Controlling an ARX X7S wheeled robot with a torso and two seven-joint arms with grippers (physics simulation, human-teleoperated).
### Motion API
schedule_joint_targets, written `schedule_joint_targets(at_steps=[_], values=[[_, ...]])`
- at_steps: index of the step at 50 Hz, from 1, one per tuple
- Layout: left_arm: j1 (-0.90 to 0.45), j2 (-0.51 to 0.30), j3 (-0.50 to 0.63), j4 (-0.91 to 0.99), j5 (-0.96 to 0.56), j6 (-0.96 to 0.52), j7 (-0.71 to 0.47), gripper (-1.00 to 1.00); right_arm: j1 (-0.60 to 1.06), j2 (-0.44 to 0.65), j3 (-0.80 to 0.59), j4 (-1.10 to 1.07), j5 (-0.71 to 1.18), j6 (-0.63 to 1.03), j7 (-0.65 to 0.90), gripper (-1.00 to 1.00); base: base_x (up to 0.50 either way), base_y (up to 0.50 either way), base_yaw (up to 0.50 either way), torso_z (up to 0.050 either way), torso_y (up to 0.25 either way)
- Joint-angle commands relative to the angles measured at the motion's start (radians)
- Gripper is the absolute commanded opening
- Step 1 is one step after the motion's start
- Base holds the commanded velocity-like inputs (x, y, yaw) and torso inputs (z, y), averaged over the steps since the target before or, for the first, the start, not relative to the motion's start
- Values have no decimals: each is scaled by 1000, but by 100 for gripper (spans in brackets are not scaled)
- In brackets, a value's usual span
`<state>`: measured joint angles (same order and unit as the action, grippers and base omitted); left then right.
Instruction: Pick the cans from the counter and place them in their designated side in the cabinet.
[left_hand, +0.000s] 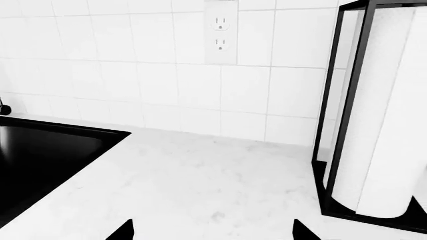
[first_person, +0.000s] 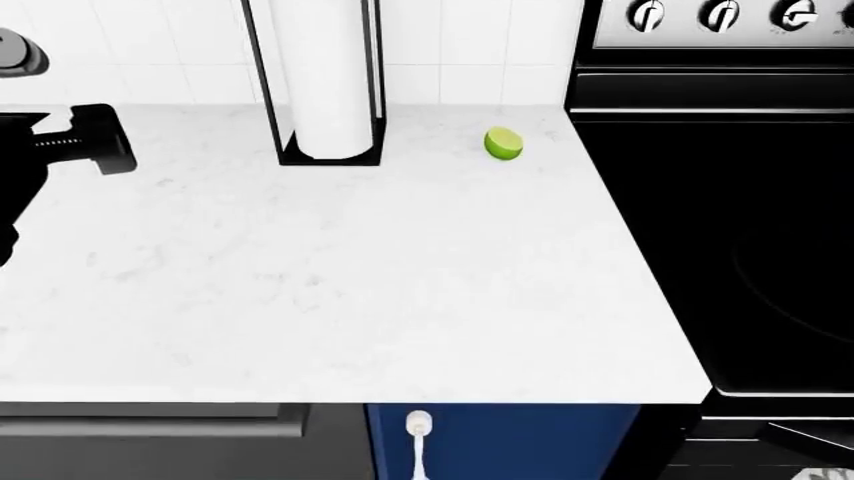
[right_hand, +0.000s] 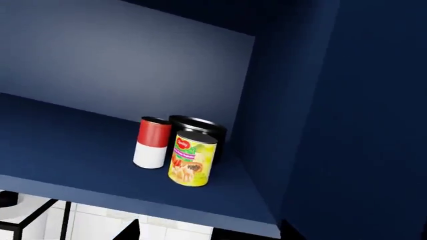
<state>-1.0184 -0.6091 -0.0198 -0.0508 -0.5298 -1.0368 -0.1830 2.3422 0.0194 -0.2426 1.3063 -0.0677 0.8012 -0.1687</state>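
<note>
White tiled wall with a socket, black stove at right, perhaps navy cupboard fronts below.

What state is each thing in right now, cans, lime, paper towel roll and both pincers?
yellow-labelled can: upright on the blue cabinet shelf, not held
red-and-white can: upright on the same shelf, beside the yellow one
black tin: on the shelf behind both cans
lime: halved, lying on the counter
paper towel roll: upright in its black holder
left pincer: open, empty
right pincer: open, empty
</note>
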Motion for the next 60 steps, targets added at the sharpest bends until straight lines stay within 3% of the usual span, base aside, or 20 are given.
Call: schedule_joint_targets(at_steps=[1,46,53,60], values=[[17,-4,1,10,0,26,11,100,-22,20,-101,2,64,-46,-13,100,0,0,0,0,0],[73,-28,-78,200,-80,-41,-17,100,-48,27,-163,-5,74,-148,-125,100,0,0,0,0,0],[78,-32,-95,226,-98,-60,-22,100,-205,92,-148,-420,95,72,-130,100,0,0,0,0,0],[83,-25,-94,228,-100,-53,-21,100,-321,132,-114,-698,124,206,-121,100,0,0,0,0,0]])
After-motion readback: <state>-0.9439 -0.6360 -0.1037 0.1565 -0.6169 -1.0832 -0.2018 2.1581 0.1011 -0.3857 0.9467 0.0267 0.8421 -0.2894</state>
